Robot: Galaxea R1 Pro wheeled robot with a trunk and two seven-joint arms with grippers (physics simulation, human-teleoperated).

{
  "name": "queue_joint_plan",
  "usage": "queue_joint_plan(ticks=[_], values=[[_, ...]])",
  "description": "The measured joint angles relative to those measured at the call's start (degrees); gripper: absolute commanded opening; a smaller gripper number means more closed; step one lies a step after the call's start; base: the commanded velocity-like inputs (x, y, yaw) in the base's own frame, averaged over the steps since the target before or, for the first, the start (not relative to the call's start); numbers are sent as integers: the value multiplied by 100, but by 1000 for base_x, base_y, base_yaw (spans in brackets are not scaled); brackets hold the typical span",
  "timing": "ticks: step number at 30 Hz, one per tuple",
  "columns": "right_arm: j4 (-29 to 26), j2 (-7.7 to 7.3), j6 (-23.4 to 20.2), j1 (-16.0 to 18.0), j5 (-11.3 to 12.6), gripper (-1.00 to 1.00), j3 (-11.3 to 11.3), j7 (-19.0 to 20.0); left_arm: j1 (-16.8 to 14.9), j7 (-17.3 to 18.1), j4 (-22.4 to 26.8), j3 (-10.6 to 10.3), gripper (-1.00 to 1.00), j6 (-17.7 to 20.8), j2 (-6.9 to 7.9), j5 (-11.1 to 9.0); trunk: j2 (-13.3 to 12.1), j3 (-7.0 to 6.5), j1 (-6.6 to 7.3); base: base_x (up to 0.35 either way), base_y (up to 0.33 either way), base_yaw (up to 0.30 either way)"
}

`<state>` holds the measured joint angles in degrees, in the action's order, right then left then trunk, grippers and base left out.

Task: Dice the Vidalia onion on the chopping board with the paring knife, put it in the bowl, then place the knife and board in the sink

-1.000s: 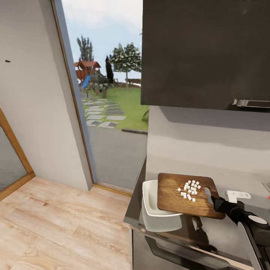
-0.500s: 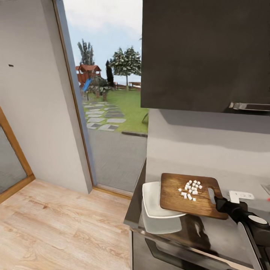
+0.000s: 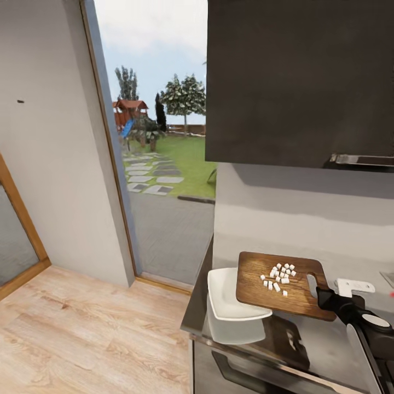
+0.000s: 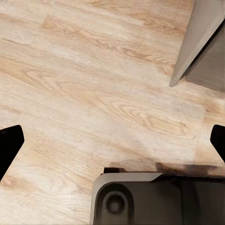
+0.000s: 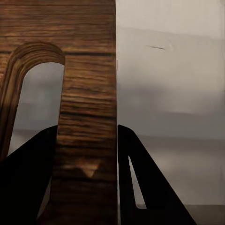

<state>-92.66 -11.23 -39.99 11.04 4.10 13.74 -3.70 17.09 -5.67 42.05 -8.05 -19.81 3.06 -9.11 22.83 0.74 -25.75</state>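
- Chopping board (image 3: 276,283): dark brown wood, held above the countertop (image 3: 323,342) at its handle-hole end; its far end overhangs the bowl's rim.
- Diced onion (image 3: 279,274): small white cubes clustered on the board's upper face, near the handle hole.
- Bowl (image 3: 230,295): white, squarish, resting at the countertop's end, partly under the board.
- Right gripper (image 3: 324,296): black fingers clamped on the chopping board (image 5: 86,117) beside the handle hole, one finger in the hole, the other against the board's outer edge, as the right wrist view shows.
- Left gripper (image 4: 112,140): fingertips set wide apart with nothing between them, above the light wooden floor (image 4: 84,84).
- Surroundings: a dark wall cabinet (image 3: 301,82) hangs above the countertop; a tall window (image 3: 158,142) shows a lawn and trees.
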Motion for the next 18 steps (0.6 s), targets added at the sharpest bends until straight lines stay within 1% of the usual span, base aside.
queue_joint_plan(ticks=[3,10,18], values=[[1,6,0,1,-4,-100,-6,-4,-37,0,-3,1,100,1,0,-6,2,-25,0,0,143,0],[1,8,1,2,0,-100,-8,-4,-75,-1,-41,1,100,1,0,-11,6,-83,-1,0,254,0],[-1,9,-1,2,6,-100,-8,1,-76,0,-44,1,100,1,0,-6,5,-138,-1,0,32,0]])
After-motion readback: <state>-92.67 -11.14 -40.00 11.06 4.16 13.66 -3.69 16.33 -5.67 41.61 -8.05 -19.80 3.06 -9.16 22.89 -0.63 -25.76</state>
